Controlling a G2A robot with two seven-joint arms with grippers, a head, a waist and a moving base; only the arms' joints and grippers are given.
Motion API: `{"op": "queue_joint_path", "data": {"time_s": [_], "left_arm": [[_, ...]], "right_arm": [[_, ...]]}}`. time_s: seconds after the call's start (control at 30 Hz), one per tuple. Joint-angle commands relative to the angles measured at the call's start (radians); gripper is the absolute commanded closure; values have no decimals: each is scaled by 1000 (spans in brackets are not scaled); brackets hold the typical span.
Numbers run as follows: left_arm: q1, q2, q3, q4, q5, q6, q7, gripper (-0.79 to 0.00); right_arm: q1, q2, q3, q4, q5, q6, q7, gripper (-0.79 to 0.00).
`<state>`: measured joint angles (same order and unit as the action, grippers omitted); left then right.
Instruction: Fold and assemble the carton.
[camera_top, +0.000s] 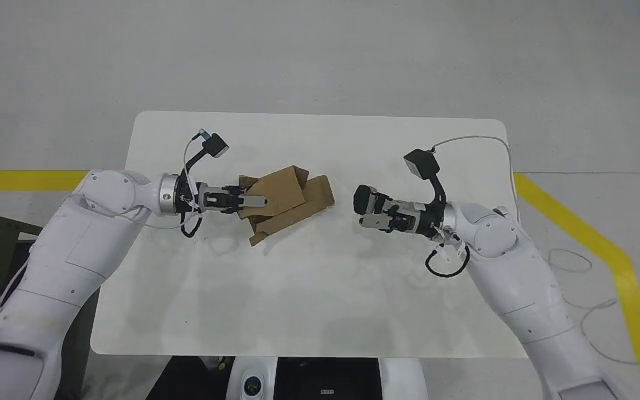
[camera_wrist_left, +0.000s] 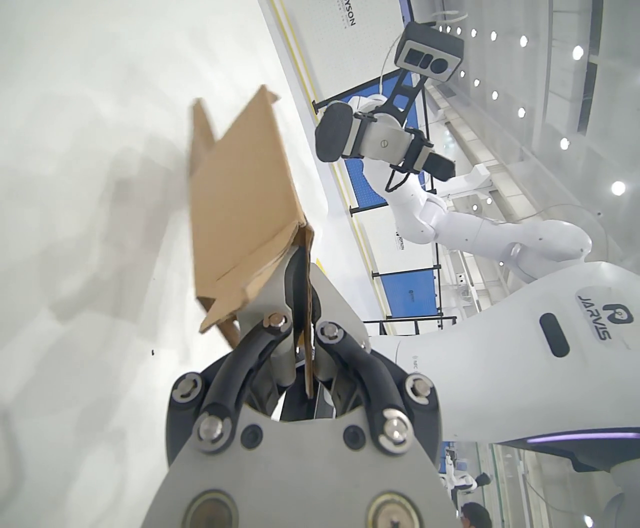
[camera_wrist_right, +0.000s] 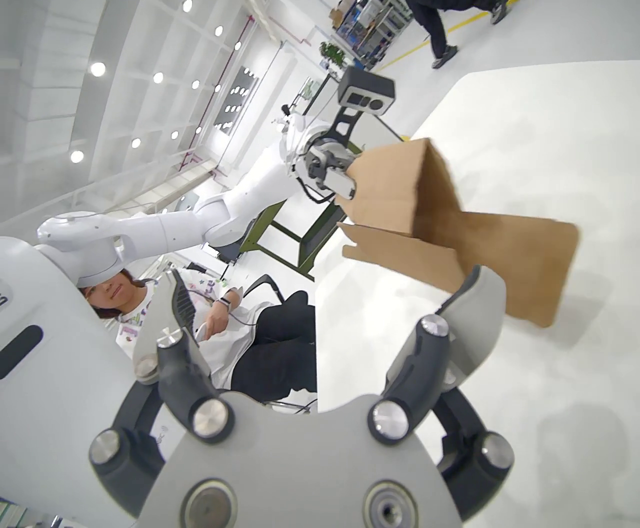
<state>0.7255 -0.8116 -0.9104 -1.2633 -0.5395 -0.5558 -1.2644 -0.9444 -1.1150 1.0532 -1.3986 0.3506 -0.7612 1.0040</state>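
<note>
A brown cardboard carton (camera_top: 288, 197), partly folded with loose flaps, is held up above the middle of the white table (camera_top: 320, 300). My left gripper (camera_top: 255, 200) is shut on a panel at the carton's left end; in the left wrist view the cardboard (camera_wrist_left: 240, 210) stands between the gripper (camera_wrist_left: 299, 295) jaws. My right gripper (camera_top: 362, 207) hangs open a little to the right of the carton, apart from it. In the right wrist view the carton (camera_wrist_right: 440, 225) is beyond my open right gripper (camera_wrist_right: 325, 285), with the left gripper (camera_wrist_right: 345, 187) holding its far end.
The table's front half and far edge are bare white surface. A yellow floor line (camera_top: 40, 180) runs beside the table on both sides. A cable (camera_top: 470, 140) trails over the table's far right corner.
</note>
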Motion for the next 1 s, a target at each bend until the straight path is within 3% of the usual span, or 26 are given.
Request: {"op": "queue_joint_path", "data": {"time_s": [0.0,0.43,0.97], "left_arm": [[-5,-1,6,-14,8,3,-3,0],[-4,10,40,-101,2,10,-10,0],[-1,40,75,-164,-8,10,-10,0]], "right_arm": [[21,-6,-25,12,29,-7,23,-785],[143,-45,-194,101,59,-40,15,-785],[200,-41,-287,163,86,-59,-4,-770]]}}
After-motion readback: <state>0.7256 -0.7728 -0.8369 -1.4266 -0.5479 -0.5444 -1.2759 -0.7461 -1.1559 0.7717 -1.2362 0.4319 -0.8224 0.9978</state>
